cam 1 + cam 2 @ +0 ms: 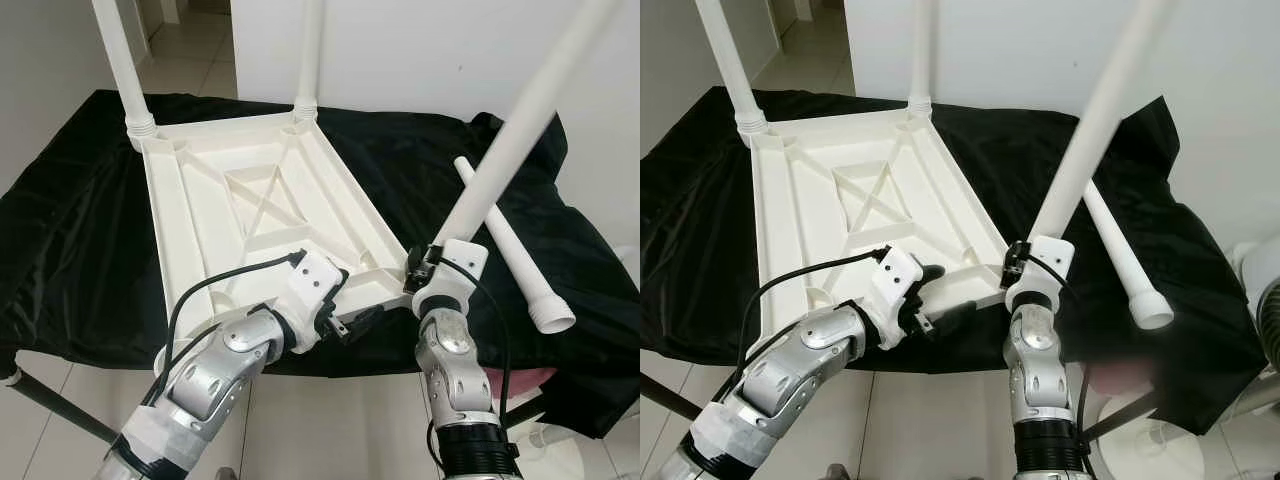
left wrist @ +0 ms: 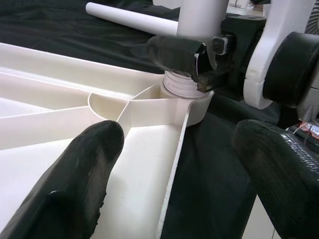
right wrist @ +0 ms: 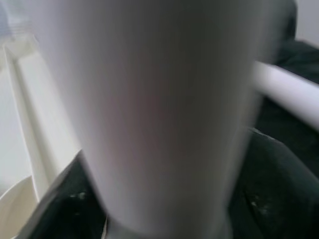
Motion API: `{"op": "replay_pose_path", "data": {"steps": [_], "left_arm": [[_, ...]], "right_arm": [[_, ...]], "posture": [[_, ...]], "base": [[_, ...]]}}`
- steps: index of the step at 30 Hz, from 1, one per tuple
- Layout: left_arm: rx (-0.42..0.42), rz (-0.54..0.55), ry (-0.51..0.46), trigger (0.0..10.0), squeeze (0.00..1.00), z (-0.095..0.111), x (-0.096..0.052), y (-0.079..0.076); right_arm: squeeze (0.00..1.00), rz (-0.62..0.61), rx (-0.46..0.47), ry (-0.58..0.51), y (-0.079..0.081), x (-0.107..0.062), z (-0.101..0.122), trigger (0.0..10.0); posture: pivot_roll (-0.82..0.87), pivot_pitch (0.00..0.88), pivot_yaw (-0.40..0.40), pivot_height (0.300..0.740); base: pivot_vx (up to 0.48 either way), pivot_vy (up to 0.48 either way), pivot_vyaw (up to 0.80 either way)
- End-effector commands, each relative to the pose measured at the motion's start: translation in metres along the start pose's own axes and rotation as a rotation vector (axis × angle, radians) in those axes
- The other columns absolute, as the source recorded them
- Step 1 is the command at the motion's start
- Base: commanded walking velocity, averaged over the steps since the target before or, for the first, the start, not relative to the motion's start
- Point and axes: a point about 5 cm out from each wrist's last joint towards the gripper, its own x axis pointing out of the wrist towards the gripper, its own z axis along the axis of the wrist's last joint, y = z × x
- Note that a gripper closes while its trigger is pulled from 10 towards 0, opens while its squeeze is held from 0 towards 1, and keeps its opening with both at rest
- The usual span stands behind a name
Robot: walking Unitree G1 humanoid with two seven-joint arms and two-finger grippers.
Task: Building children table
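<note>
So the white tabletop [image 1: 255, 215] is lying flipped underside-up on the desk [image 1: 60, 250], which is covered in black cloth, and that makes sense since the leg sockets need to face up to take the legs. Two legs [image 1: 122, 60] are already standing in the far corner sockets, pointing straight up. The right end effector [image 1: 425, 268] is clamped around a third leg [image 1: 505, 150] low down near its threaded end, right at the near right corner socket [image 2: 192, 102]; from the left wrist view the threaded collar looks like it's sitting in or just entering that socket. That leg is about vertical, so I'd guess it needs little straightening before it seats or screws in properly. The left end effector [image 1: 352, 322] has its fingers [image 2: 84, 179] spread apart, straddling the near edge of the tabletop just beside that corner, not squeezing anything, probably there to keep the top from sliding. The fourth leg [image 1: 510, 250] lies flat on the cloth off to the right, running from far to near with its flared threaded end toward the robot.
</note>
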Motion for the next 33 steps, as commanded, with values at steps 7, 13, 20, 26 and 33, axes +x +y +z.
{"op": "replay_pose_path", "data": {"steps": [7, 13, 20, 26, 33], "left_arm": [[0.019, -0.003, 0.014, 10.0, 0.00, 0.000, 0.003, 0.007], [0.031, 0.059, 0.033, 10.0, 0.00, -0.001, 0.004, 0.017], [0.043, 0.118, 0.057, 10.0, 0.00, -0.003, 0.005, 0.026], [0.039, 0.145, 0.067, 10.0, 0.00, -0.004, 0.005, 0.030], [0.049, 0.161, 0.107, 10.0, 0.00, -0.008, 0.005, 0.034]], "right_arm": [[0.12, 0.028, 0.012, -0.079, -0.013, -0.012, 0.006, 10.0], [0.00, 0.049, 0.015, -0.088, -0.018, -0.017, 0.006, 10.0], [0.00, 0.074, 0.005, -0.109, -0.020, -0.024, 0.005, 10.0], [0.00, 0.137, -0.013, -0.107, -0.021, -0.026, 0.001, 10.0], [0.00, 0.176, -0.023, -0.121, -0.027, -0.028, 0.004, 10.0]], "posture": [[-0.02, 0.076, -0.050, 0.740], [-0.03, 0.075, -0.047, 0.740], [-0.03, 0.073, -0.042, 0.740], [-0.03, 0.073, -0.037, 0.740], [-0.04, 0.076, -0.040, 0.740]], "base": [[0.000, 0.000, 0.00], [0.000, 0.000, 0.00], [0.000, 0.000, 0.00], [0.000, 0.000, 0.00], [0.000, 0.000, 0.00]]}}
